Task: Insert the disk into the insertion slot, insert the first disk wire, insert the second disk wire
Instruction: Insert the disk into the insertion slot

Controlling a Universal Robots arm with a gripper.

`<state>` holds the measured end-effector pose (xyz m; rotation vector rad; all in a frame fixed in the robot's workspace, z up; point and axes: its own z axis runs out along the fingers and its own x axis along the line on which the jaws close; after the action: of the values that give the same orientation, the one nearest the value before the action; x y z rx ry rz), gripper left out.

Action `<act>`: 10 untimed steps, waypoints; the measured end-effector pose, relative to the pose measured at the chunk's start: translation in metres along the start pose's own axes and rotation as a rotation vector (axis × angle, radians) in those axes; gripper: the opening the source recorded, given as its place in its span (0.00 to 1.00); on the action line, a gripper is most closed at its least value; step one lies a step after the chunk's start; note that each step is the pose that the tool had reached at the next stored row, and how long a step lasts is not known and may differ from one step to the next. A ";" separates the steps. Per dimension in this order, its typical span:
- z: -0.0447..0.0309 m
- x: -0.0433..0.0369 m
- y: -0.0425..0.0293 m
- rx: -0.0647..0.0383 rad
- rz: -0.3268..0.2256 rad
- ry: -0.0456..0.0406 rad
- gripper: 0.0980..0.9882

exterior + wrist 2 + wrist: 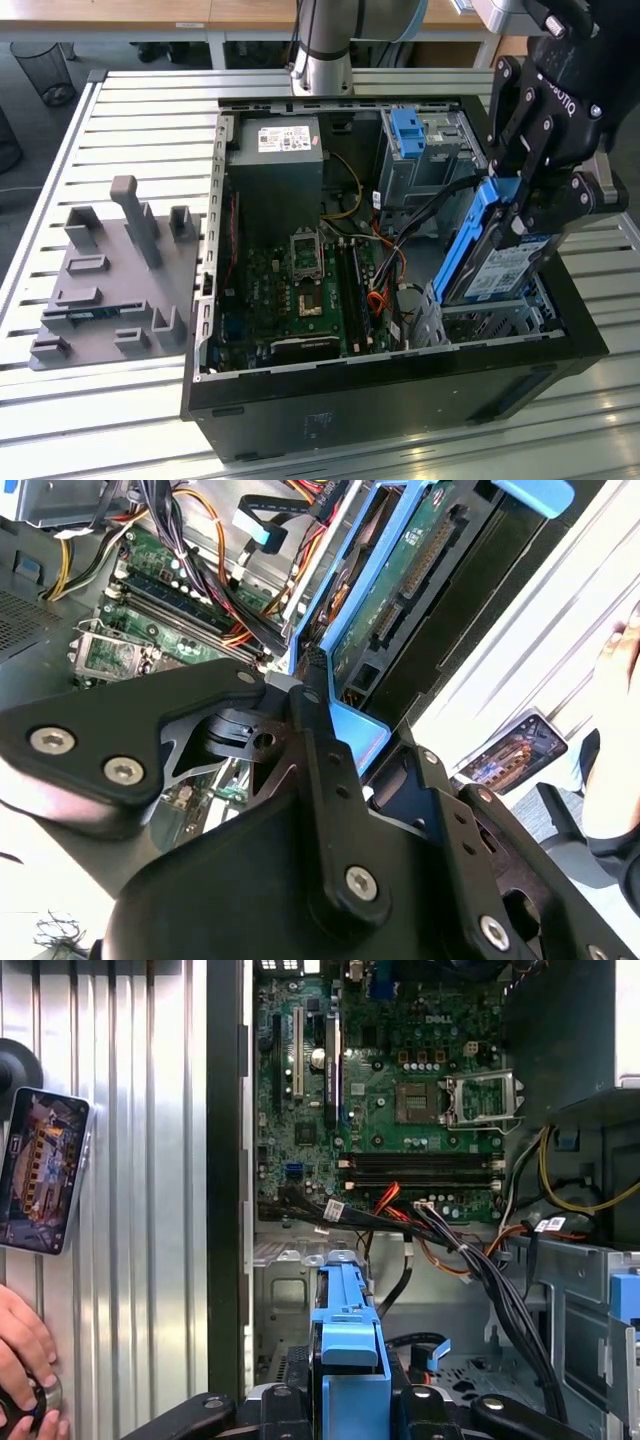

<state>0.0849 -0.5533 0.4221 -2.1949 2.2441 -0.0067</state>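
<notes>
Closest in the exterior view is the black case [400,385], lying open on the slatted table [130,110]. Just behind its front wall, on the exterior view's right, sits the slot [490,318], a low silver cage with holes punched in its sides. The disk [503,268] is not in it yet. It hangs steeply tilted over the cage with its white label facing the camera, its blue frame running up the edge and its lower end down by the cage mouth. Can't tell if it actually touches.

The gripper [530,215] has it clamped, with the fingers [320,740] closed on the blue frame. In the second wrist view you can see the disk's green circuit-board side.

Further in, loose wires [378,300], orange and black, lie between the cage and the motherboard [300,280]. Behind that are the grey power supply [275,160] and a taller bay [445,150] with a blue latch [408,130].

Off to the exterior view's left, a grey fixture plate [110,280] lies on the table beside the case. At the back is the arm's base [322,50].

Also, in the first wrist view a phone [42,1170] lies on the table outside the case wall, with a person's hand [25,1345] near it.
</notes>
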 end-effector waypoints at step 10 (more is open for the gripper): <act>0.0090 -0.0002 0.0001 0.000 0.000 0.0000 0.30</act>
<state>0.0849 -0.5531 0.4132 -2.1950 2.2441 -0.0067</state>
